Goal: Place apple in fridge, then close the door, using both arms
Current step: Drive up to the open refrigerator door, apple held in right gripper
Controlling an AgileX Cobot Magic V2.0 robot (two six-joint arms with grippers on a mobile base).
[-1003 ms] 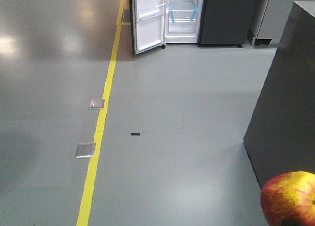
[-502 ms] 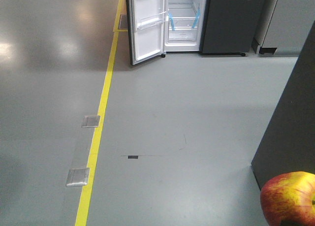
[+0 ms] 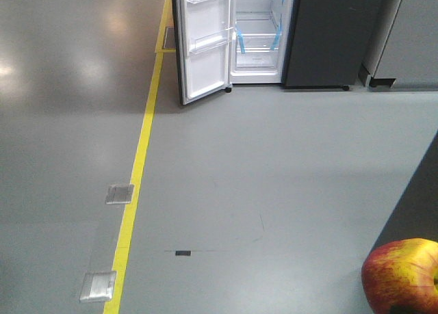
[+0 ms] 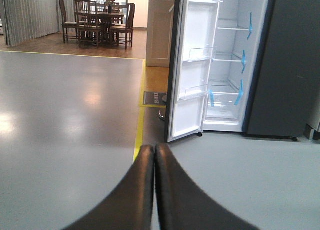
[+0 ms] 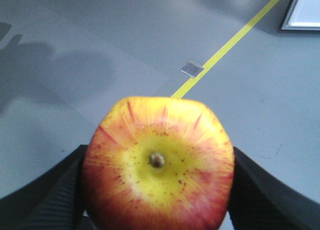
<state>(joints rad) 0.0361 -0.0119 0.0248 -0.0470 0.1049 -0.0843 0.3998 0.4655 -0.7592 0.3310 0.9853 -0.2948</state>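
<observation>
Apple (image 5: 157, 165) sits pinched in my right claw (image 5: 159, 202), textured black pads (image 5: 50, 200) hugging both flanks, stem dimple facing the wrist camera. The skin is smooth, red streaked over yellow, and the shape is round. My left claw (image 4: 154, 162) is pressed together, empty, nose aimed at the fridge (image 4: 230, 69). From the apple, the fridge lies ahead and to the left across grey floor (image 3: 274, 177), well apart, tall and upright, with white shelves showing. Door (image 4: 192, 79) stands open on the left side, so I judge the left claw nearer for swinging it.
</observation>
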